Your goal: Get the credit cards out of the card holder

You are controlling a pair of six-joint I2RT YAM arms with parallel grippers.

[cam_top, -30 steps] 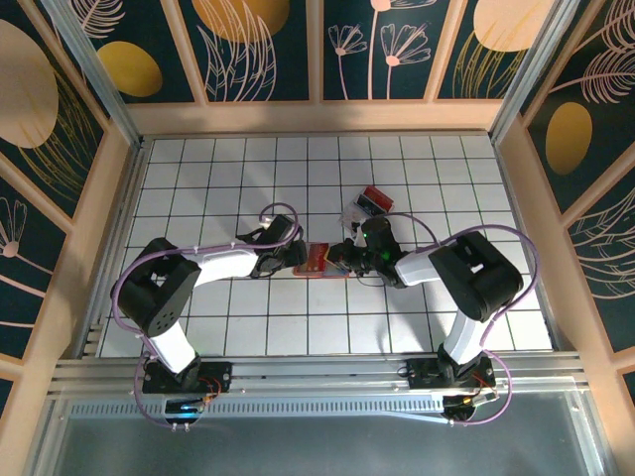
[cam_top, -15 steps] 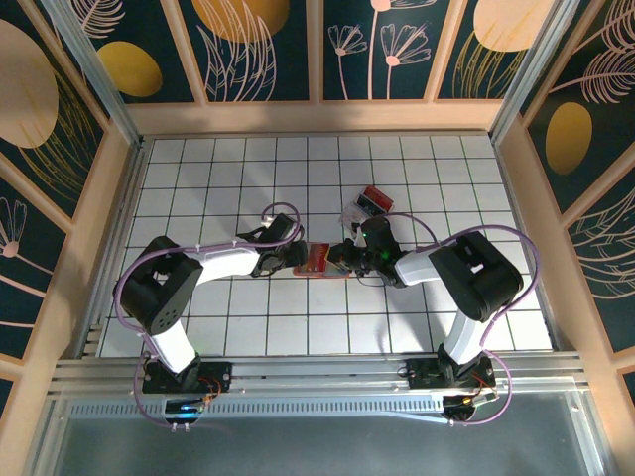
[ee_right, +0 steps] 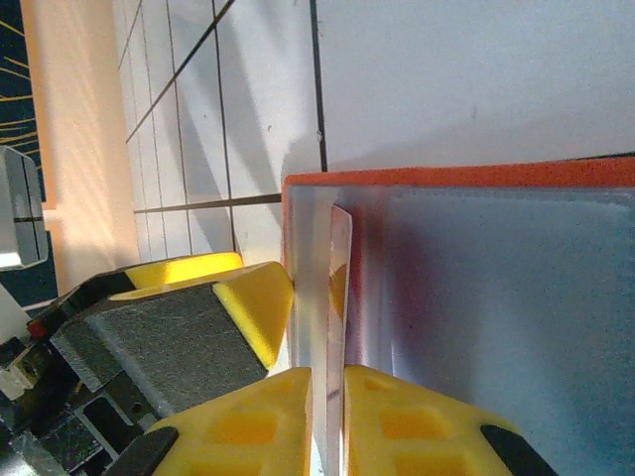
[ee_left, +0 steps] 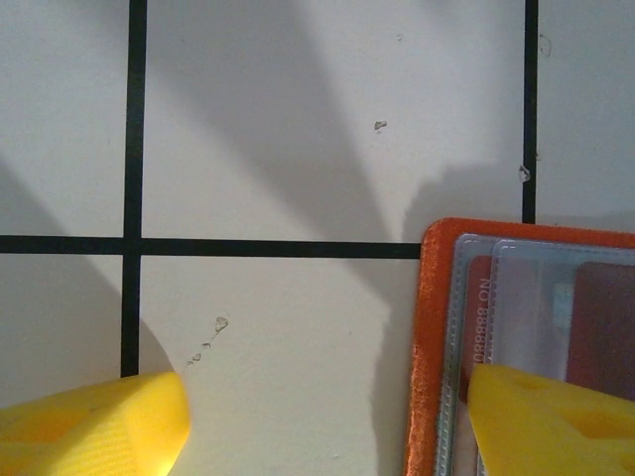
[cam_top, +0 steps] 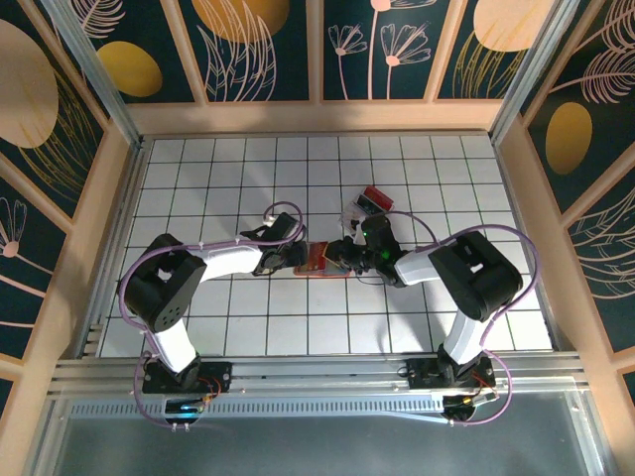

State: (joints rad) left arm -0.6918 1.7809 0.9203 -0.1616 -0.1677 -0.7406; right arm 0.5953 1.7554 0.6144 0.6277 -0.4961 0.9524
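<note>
Left wrist view: the left gripper (ee_left: pixel 322 428) has its yellow jaws wide apart, with nothing clamped between them.
Left gripper tips: one fingertip (ee_left: pixel 94 426) hangs over bare tile beside the card holder (ee_left: pixel 434 337). The other fingertip (ee_left: pixel 556 421) overlaps the card holder's sleeves, and contact there cannot be told.
Card holder: it lies open on the white tiled surface (ee_left: pixel 298 149), orange rim outermost, with clear sleeves (ee_left: pixel 516 288) layered just inside the rim.
Card: a reddish card (ee_left: pixel 479 332) sits in a sleeve just within the card holder's rim, a row of printed digits showing through the plastic.
Right wrist view: the right gripper (ee_right: pixel 327 402) has its yellow jaws almost together, leaving a narrow slit.
Slit: a thin clear leaf (ee_right: pixel 337 288) of the card holder stands on edge in it. I cannot tell whether the jaws pinch it or merely flank it.
Lining: the blue-grey inside of the card holder spreads away from the leaf, edged by the orange rim.
Neighbour: a yellow tip of the left gripper, on a dark body, sits just beside the card holder's orange corner.
Top external view: the left arm (cam_top: pixel 213 266) and the right arm (cam_top: pixel 437 263) reach the card holder from opposite sides, their grippers close together over it.
Clear box: a clear box (cam_top: pixel 374 200) with red and black contents lies near the card holder, on its far side towards the right arm.
</note>
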